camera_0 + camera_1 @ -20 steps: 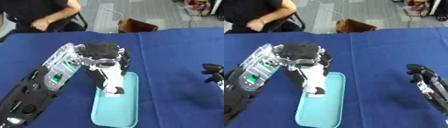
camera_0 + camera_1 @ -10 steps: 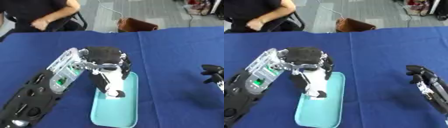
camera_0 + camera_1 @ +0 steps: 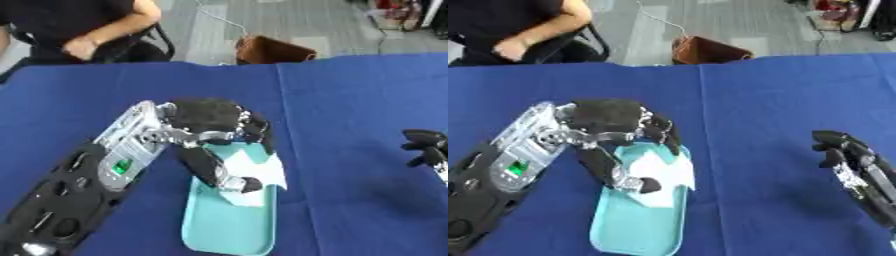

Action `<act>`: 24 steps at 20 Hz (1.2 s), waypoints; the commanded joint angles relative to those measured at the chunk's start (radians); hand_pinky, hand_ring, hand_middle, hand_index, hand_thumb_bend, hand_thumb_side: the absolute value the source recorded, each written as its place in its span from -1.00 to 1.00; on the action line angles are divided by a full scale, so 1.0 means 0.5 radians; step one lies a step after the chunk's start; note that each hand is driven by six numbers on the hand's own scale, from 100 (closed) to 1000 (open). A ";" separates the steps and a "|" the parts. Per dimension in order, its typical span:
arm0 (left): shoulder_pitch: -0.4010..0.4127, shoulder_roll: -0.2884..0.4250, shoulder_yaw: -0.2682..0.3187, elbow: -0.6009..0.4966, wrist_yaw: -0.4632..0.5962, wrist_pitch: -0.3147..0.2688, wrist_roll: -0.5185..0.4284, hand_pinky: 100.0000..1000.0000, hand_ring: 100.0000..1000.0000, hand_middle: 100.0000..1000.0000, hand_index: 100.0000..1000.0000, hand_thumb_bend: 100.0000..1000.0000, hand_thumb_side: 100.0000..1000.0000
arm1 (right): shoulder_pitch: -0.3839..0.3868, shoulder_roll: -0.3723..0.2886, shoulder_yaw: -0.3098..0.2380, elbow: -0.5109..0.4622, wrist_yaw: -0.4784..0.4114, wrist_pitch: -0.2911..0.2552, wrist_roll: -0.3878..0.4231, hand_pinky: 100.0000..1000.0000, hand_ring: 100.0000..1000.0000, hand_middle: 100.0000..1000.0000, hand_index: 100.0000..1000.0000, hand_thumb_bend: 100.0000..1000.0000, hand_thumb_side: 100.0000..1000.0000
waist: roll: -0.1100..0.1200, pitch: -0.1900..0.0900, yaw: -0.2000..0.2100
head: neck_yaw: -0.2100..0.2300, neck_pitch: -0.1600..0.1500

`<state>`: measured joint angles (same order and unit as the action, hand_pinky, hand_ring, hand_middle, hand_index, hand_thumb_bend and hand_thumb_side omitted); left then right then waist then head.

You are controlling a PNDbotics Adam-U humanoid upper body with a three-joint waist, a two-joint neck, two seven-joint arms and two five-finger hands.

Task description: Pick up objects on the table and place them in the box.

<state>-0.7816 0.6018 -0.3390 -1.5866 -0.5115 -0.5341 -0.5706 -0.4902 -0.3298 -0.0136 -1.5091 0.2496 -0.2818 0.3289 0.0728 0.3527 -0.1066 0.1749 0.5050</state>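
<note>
- Your left hand (image 3: 214,130) reaches in from the lower left and hangs over the near-left part of the blue table (image 3: 350,110), right above the far end of the light blue tray (image 3: 223,225).
- Its fingers are open above a white, paper-like piece (image 3: 254,172), which spreads over the tray and its right rim; the thumb lies across its front.
- You cannot tell if the white piece already touches the tray floor.
- Your right hand (image 3: 846,155) rests idle at the right edge, well apart from the tray, fingers relaxed and grasping nothing.
</note>
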 commanded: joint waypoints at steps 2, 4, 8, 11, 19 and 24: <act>-0.008 0.011 0.013 0.006 0.063 -0.074 -0.098 0.23 0.48 0.64 0.63 -0.34 0.92 | -0.021 -0.006 -0.016 -0.028 -0.006 -0.001 -0.001 0.21 0.56 0.71 0.70 -1.00 0.82 | -0.009 -0.031 0.002 | -0.003 -0.032; -0.004 0.011 0.016 0.012 0.078 -0.076 -0.102 0.23 0.48 0.63 0.63 -0.34 0.92 | -0.021 -0.006 -0.016 -0.027 -0.006 -0.002 0.000 0.21 0.56 0.71 0.70 -1.00 0.82 | -0.011 -0.031 0.002 | -0.003 -0.032; 0.001 0.015 0.021 0.005 0.094 -0.075 -0.104 0.23 0.48 0.63 0.64 -0.35 0.92 | -0.023 -0.003 -0.017 -0.027 -0.007 -0.003 -0.001 0.21 0.56 0.71 0.70 -1.00 0.82 | -0.013 -0.032 0.003 | -0.006 -0.034; 0.009 0.019 0.027 0.001 0.101 -0.069 -0.102 0.23 0.48 0.63 0.64 -0.36 0.92 | -0.021 -0.003 -0.019 -0.026 -0.006 -0.002 -0.002 0.21 0.56 0.71 0.70 -1.00 0.82 | -0.017 -0.032 0.006 | -0.008 -0.034; 0.026 0.032 0.048 -0.024 0.120 -0.059 -0.082 0.22 0.48 0.62 0.65 -0.37 0.89 | -0.022 -0.001 -0.021 -0.025 -0.005 -0.003 -0.003 0.21 0.56 0.71 0.70 -1.00 0.81 | -0.025 -0.037 0.020 | -0.012 -0.036; 0.048 0.052 0.080 -0.106 0.186 -0.049 -0.038 0.22 0.47 0.62 0.65 -0.38 1.00 | -0.013 -0.005 -0.028 -0.019 -0.002 -0.002 -0.006 0.21 0.56 0.71 0.70 -1.00 0.83 | -0.034 -0.047 0.034 | -0.025 -0.035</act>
<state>-0.7481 0.5968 -0.3175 -1.6125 -0.4331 -0.5328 -0.5723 -0.4896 -0.3221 -0.0196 -1.5090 0.2496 -0.2829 0.3271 0.0598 0.3530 -0.0887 0.1691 0.5045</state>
